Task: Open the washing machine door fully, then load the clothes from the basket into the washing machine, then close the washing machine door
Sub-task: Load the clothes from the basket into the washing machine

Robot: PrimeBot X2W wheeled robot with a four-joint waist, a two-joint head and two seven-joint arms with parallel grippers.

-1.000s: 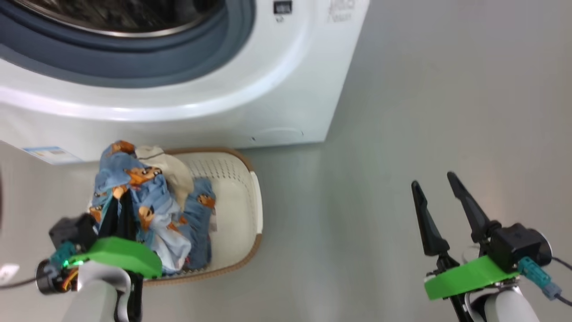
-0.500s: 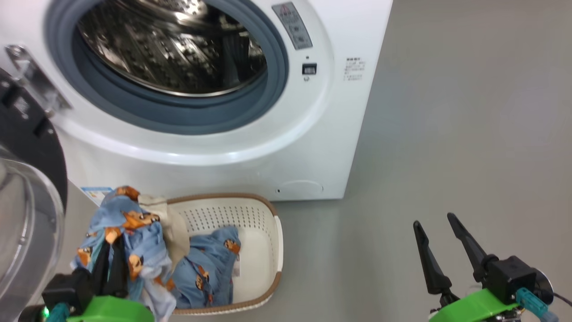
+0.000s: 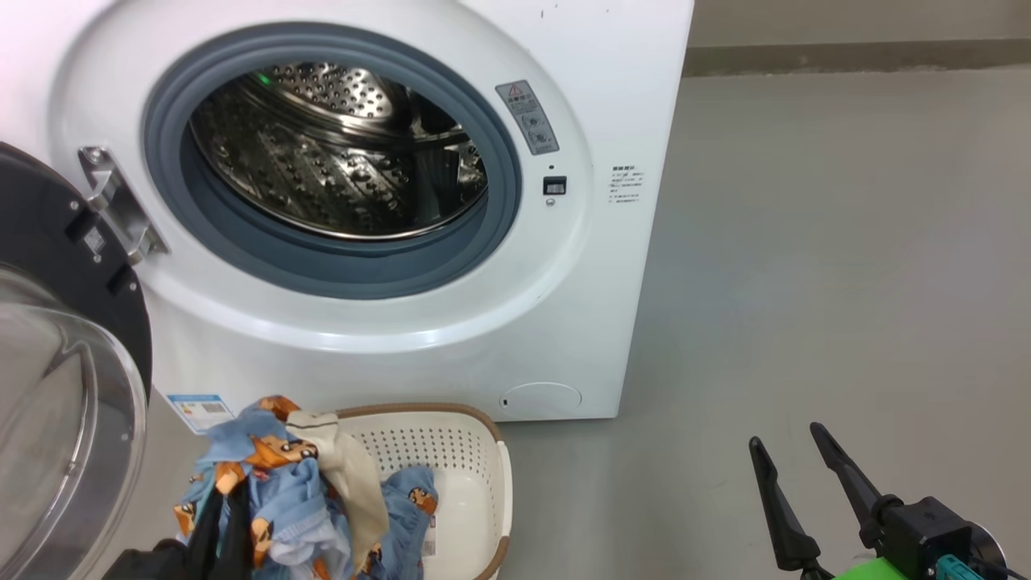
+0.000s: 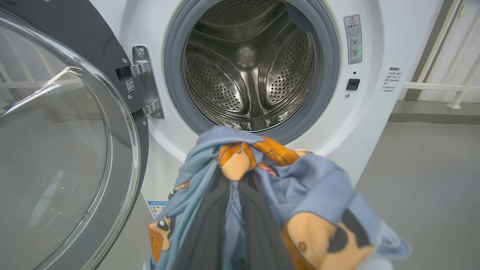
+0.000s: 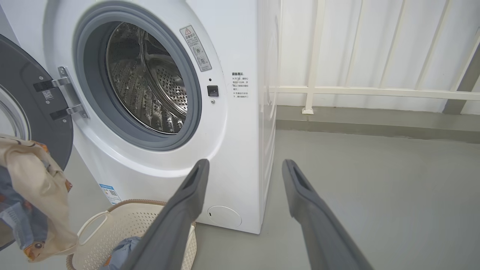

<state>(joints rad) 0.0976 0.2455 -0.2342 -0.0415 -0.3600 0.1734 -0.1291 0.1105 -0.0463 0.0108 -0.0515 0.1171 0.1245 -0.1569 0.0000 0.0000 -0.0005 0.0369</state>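
A: One bundle is up, is it?

B: Yes. The left gripper [image 3: 228,509] is clamped on a bunch of the clothes [image 4: 311,180], sunk in blue cloth, with a cream piece [image 3: 354,475] hanging off the side. A second ago that bunch sat low in the basket [image 3: 475,439]. Now it hangs lifted, and the wrist view looks over it straight into the drum [image 4: 249,71].

A: The head view looks quite different.

B: That's the camera lifting, not the washing machine [image 3: 580,322] moving. It looked down on the basket then; now it takes in the whole opening.

A: And the door?

B: The door [image 3: 48,242] stands swung wide on the left, hinge [image 3: 113,201] showing, so the first step looks done.

A: The other arm?

B: The right gripper [image 3: 785,451] hangs with its jaws spread and nothing between them, well off to the right over the floor [image 3: 805,282], same as before.

A: So what's next?

B: Loading has begun, I'd say: carry the bunch forward past the grey seal [image 3: 507,185]. One blue garment [image 3: 411,499] is left in the basket, so another trip seems likely. I can't tell whether the hanging tail has cleared the rim.
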